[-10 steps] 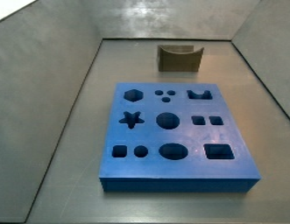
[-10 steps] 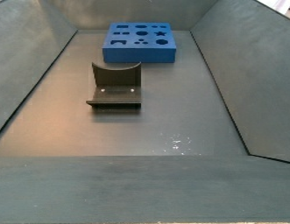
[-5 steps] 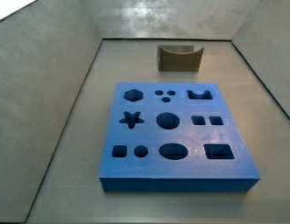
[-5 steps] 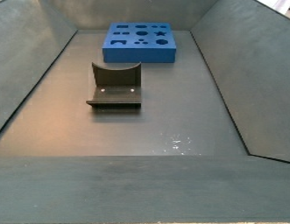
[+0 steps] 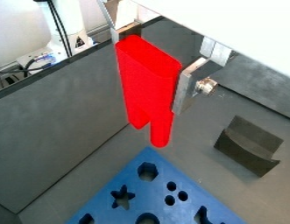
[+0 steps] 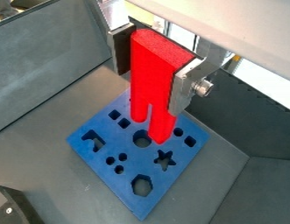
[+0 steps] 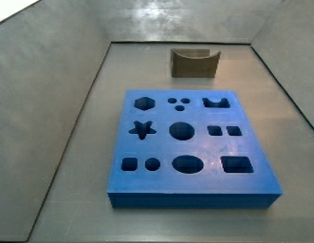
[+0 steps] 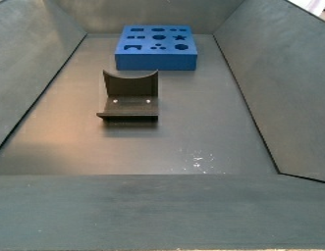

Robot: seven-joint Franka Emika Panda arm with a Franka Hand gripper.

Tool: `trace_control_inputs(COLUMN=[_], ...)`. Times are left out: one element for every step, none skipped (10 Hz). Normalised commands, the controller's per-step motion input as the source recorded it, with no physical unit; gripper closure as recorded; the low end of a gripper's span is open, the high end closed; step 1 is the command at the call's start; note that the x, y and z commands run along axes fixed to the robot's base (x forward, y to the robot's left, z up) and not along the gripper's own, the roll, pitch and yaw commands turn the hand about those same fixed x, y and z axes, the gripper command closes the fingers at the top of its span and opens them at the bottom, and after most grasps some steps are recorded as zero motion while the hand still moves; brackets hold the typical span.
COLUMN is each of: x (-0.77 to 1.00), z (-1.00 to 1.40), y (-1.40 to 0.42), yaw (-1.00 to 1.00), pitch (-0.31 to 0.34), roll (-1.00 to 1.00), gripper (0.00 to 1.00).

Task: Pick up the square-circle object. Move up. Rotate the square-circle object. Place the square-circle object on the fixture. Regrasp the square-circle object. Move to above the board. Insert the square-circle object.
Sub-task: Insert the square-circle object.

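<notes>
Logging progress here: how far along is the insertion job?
Done: the fixture stands empty, so pickup and regrasp look finished. In hand: the gripper holds the square-circle object legs-down high above the board; side views show neither. Left: lowering and inserting it.

The tool (image 6: 171, 83), clamped on the bright red plastic block (image 6: 153, 83), hangs high above the large flat blue board with shaped holes (image 6: 141, 153), with open air between them. Bare floor separates the board from the olive-brown notched fixture (image 8: 130, 95). Grey sloping walls (image 7: 51, 104) hem in both sides.
</notes>
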Motion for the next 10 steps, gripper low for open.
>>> trace_control_inputs(x=[0.04,0.0,0.01,0.0,0.0,0.0,0.0,-0.03,-0.05,-0.02], z=[-0.03,-0.1,-0.27,-0.44,-0.37,-0.43,-0.43,-0.36,-0.39,-0.36], y=[0.0,-0.03,-0.09,-0.04,0.0,0.0,0.0,0.01,0.0,-0.03], yaw=[-0.03,-0.08,-0.05,-0.1,-0.03,-0.07,-0.06,-0.01,0.0,0.0], pitch=[0.0,0.0,0.0,0.007,0.036,0.039,0.047,0.05,0.107,0.091], roll=[-0.03,0.0,-0.07,-0.19,-0.24,-0.27,-0.29,-0.35,-0.34,-0.32], gripper=[1.0,1.0,1.0,1.0,1.0,1.0,1.0,1.0,1.0,1.0])
